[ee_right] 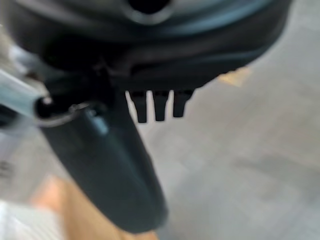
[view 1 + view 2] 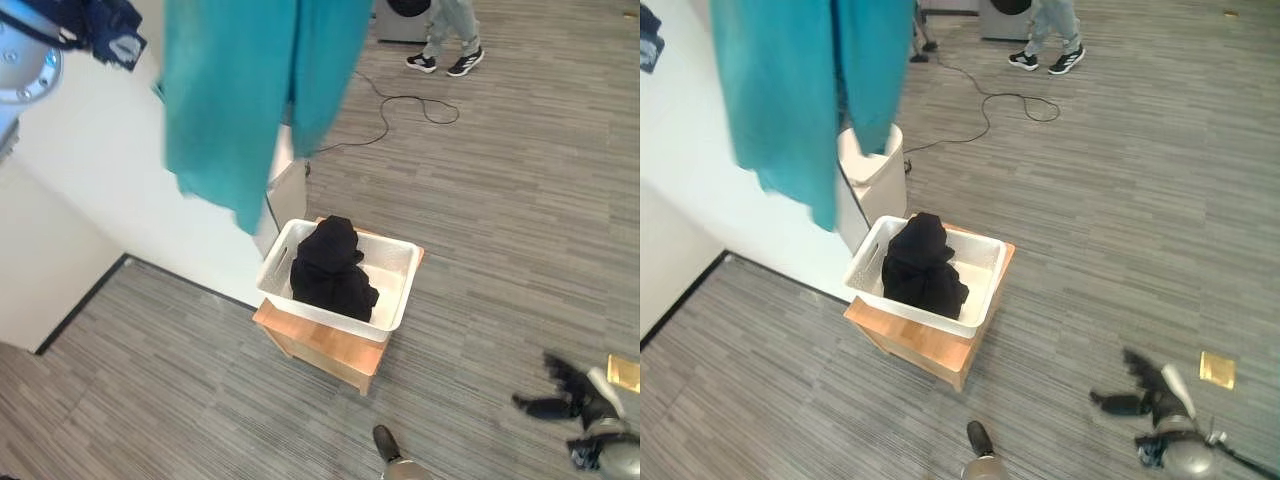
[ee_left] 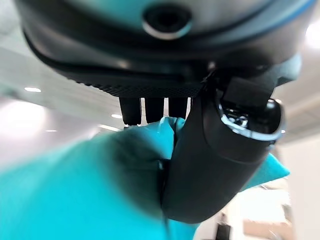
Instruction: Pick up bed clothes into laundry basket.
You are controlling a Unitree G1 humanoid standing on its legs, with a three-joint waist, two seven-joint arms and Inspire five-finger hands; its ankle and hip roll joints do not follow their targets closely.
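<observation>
The right hand [image 2: 1155, 405] is seen low at about 5 o'clock, above the striped grey floor [image 2: 500, 200], with its fingers spread and nothing grasped; in its own wrist view the thumb [image 1: 107, 165] is held straight out beside the fingers. Just short of the middle, a white laundry basket [image 2: 395, 300] is set on a low wooden stand [image 2: 325, 350], and a bundle of black clothes [image 2: 332, 268] is heaped inside it, toward its 9 o'clock side. A white bin [image 2: 875, 180] is placed just beyond the basket, beside the white wall [image 2: 90, 170] at 9 to 11 o'clock. A teal garment [image 2: 240, 100] is hung high at 11 to 12 o'clock, above and beyond the basket and clear of it; in the left wrist view it is gripped between the thumb and fingers of the left hand [image 3: 210, 165]. A black cable [image 2: 400, 110] is trailed over the floor at 12 o'clock, and a person's legs [image 2: 447, 35] in dark shoes are seen farthest off
</observation>
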